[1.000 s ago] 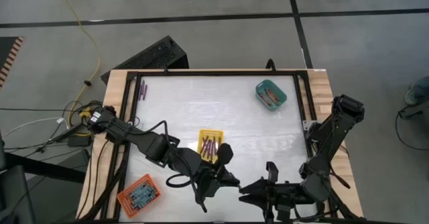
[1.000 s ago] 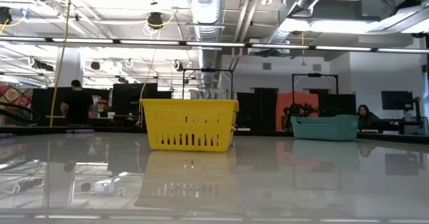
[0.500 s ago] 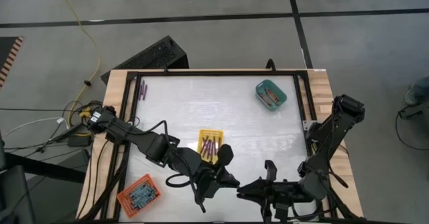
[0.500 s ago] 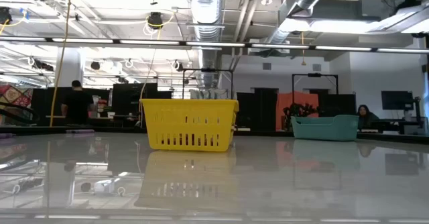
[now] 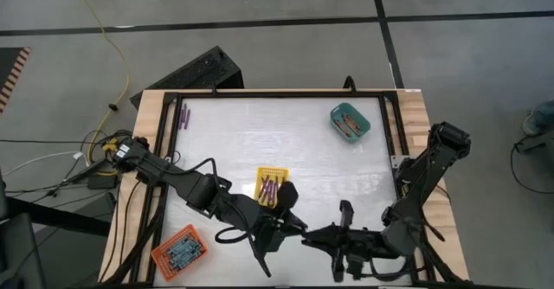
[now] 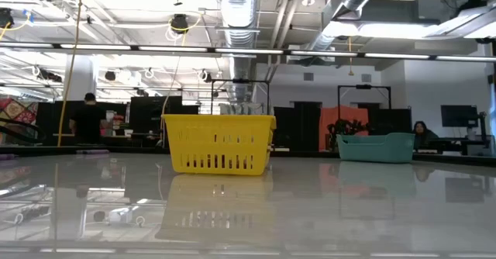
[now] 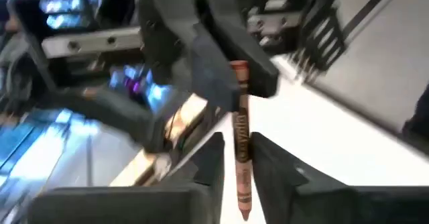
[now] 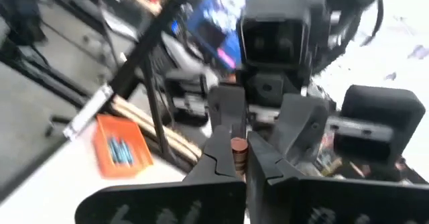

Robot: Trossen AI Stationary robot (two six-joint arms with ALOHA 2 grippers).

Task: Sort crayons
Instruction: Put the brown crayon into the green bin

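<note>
A reddish-brown crayon (image 7: 241, 143) is held in the air over the table's near edge, between my two grippers, which meet tip to tip. My right gripper (image 8: 238, 158) is shut on it. My left gripper (image 7: 240, 167) is open, with a finger on each side of the crayon's other half and a narrow gap on both sides. In the high view the left gripper (image 5: 293, 228) and right gripper (image 5: 312, 235) hide the crayon. More crayons lie in the yellow tray (image 5: 272, 185), the teal tray (image 5: 350, 121) and the orange tray (image 5: 178, 251). My right gripper pinches one end of the crayon (image 8: 238, 147) between its two fingertips. It comes about level from the table's right, with its fingers along the crayon. The crayon is lifted clear of the table, and its free length reaches between the left gripper's fingers.
Two purple crayons (image 5: 184, 114) lie on the table at the far left, beside the black frame rail. The yellow tray (image 6: 219, 143) stands mid-table just beyond the grippers. The teal tray (image 6: 375, 146) is at the far right and the orange tray at the near left corner.
My right gripper has edged toward the left gripper, and the two now overlap in the high view. The left gripper has tipped slightly.
</note>
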